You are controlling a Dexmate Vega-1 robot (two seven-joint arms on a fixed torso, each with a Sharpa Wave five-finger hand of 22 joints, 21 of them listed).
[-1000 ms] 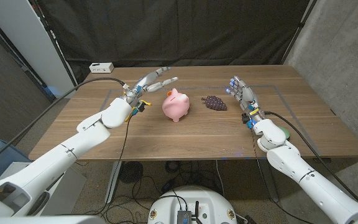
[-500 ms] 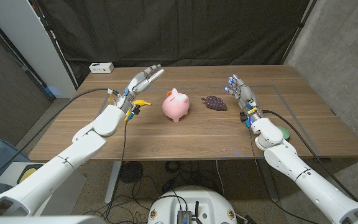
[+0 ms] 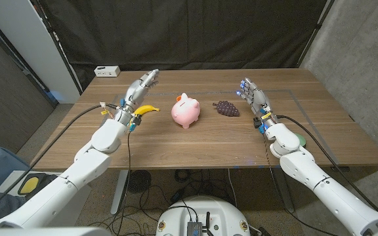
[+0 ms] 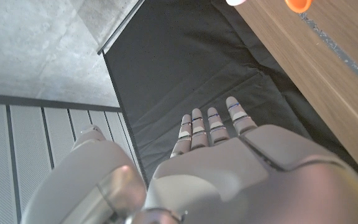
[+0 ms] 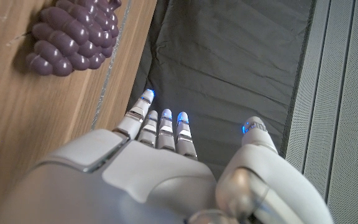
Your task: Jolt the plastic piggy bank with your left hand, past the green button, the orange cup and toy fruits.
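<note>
The pink plastic piggy bank (image 3: 186,111) stands mid-table, with a bit of orange (image 3: 180,98) showing at its far top. My left hand (image 3: 140,87) hovers to its left, apart from it, fingers stretched out and holding nothing; the left wrist view shows the same hand (image 4: 229,162) with straight fingers. A yellow toy banana (image 3: 148,109) lies between that hand and the pig. Purple toy grapes (image 3: 227,108) (image 5: 67,31) lie right of the pig. My right hand (image 3: 253,96) (image 5: 148,168) stands to the right of the grapes, fingers up and empty. The green button (image 3: 298,139) peeks out behind my right forearm.
A white box (image 3: 107,71) sits at the table's far left corner. The wooden table (image 3: 195,144) has bare wood in front of the pig and along its near edge. Black curtain hangs behind the table.
My left hand has drawn back leftward from beside the piggy bank, uncovering the banana. The piggy bank, the grapes and my right hand stay where they were.
</note>
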